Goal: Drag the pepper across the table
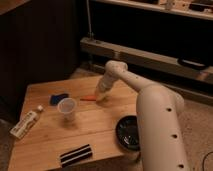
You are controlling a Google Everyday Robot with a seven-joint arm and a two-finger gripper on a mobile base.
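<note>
The pepper (pixel 88 98) is a small thin orange-red one lying flat on the wooden table (pixel 100 125), right of the middle towards the back. My gripper (pixel 100 94) is at the end of the white arm, low over the table, right at the pepper's right end. I cannot tell whether it touches the pepper.
A clear plastic cup (pixel 67 109) stands just front-left of the pepper. A blue object (pixel 58 98) lies left of it. A white bottle (pixel 26 124) lies at the left edge. A black bowl (pixel 131 133) sits front right, a black-and-white striped item (pixel 75 155) near the front edge.
</note>
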